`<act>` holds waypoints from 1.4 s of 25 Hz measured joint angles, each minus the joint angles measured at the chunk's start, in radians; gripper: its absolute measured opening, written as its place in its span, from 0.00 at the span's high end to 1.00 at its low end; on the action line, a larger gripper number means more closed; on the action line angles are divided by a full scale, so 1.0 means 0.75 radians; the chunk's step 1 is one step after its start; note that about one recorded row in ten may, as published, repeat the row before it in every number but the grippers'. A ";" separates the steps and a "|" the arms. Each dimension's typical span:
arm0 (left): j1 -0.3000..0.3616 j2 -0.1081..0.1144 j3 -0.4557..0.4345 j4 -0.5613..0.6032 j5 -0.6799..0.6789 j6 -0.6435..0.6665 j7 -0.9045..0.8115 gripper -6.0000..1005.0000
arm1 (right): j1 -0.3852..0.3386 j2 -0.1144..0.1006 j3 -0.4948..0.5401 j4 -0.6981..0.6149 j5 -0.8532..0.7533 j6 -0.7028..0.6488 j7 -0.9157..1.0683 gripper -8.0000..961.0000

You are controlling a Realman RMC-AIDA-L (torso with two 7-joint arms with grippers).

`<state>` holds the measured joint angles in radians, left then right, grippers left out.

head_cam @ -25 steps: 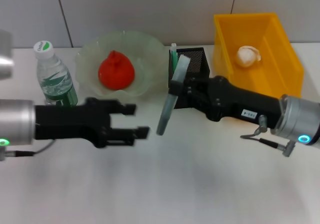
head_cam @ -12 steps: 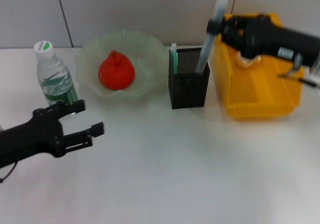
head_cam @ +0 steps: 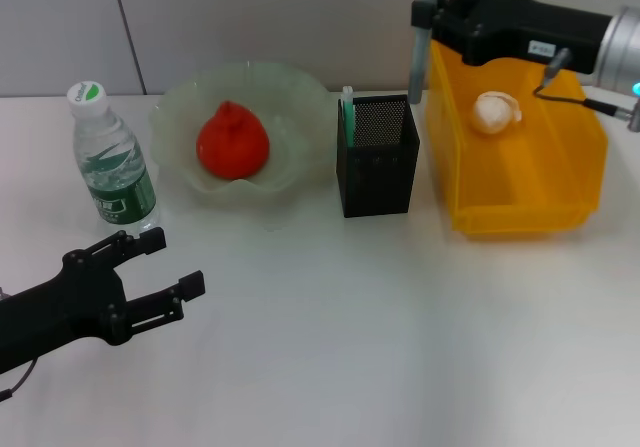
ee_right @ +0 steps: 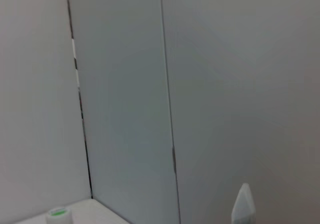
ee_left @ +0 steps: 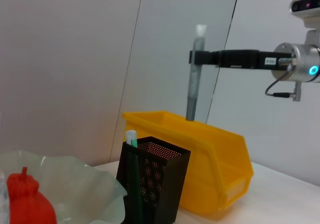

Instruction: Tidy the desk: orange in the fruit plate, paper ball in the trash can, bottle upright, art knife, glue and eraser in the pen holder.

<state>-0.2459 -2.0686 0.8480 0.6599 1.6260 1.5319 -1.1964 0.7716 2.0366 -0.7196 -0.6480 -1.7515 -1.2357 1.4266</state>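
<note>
Fingers of right gripper (head_cam: 428, 15) clamped on glue (head_cam: 425, 37), held upright above pen holder (head_cam: 376, 157), beside trash can (head_cam: 520, 182). Left gripper (head_cam: 165, 264) fingers spread wide, low over table (head_cam: 350, 327), near bottle (head_cam: 110, 157).

We can read no text for certain. The bottle (head_cam: 113, 163) carries a green label with white print too small to make out, and a small white sticker (head_cam: 545, 48) on the right arm has marks we cannot decipher.
</note>
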 joint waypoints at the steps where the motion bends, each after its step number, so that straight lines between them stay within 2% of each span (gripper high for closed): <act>1: -0.003 0.000 0.000 -0.006 0.000 0.000 0.001 0.15 | 0.007 0.001 -0.006 0.011 -0.003 0.017 -0.003 0.85; 5: -0.013 0.002 -0.003 -0.011 0.000 0.000 0.002 0.15 | 0.020 0.012 -0.077 0.036 -0.011 0.089 -0.015 0.85; 9: -0.026 0.002 -0.013 -0.014 0.000 -0.002 0.002 0.15 | 0.026 0.044 -0.160 0.048 -0.011 0.182 -0.034 0.85; 12: -0.030 0.002 -0.014 -0.014 0.000 -0.002 0.002 0.15 | 0.029 0.052 -0.198 0.053 -0.009 0.244 -0.034 0.85; 24: -0.041 0.003 -0.016 -0.015 0.000 -0.002 0.002 0.15 | 0.014 0.056 -0.204 0.069 -0.004 0.279 -0.025 0.74; 30: -0.045 0.003 -0.015 -0.015 0.000 -0.010 -0.004 0.16 | 0.004 0.056 -0.204 0.053 -0.003 0.245 -0.011 0.51; 33: -0.044 0.004 -0.014 -0.017 0.000 -0.009 -0.044 0.16 | -0.046 0.054 -0.204 -0.043 -0.035 0.144 0.073 0.49; 34: -0.044 0.007 -0.014 -0.018 0.002 -0.006 -0.064 0.16 | -0.111 0.053 -0.201 -0.154 -0.047 0.022 0.133 0.49; 35: -0.044 0.007 -0.014 -0.018 0.002 -0.006 -0.064 0.16 | -0.111 0.053 -0.201 -0.154 -0.047 0.022 0.133 0.48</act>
<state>-0.2792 -2.0637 0.8377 0.6464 1.6272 1.5275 -1.2447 0.6885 2.0765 -0.8706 -0.7639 -1.7866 -1.2196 1.5261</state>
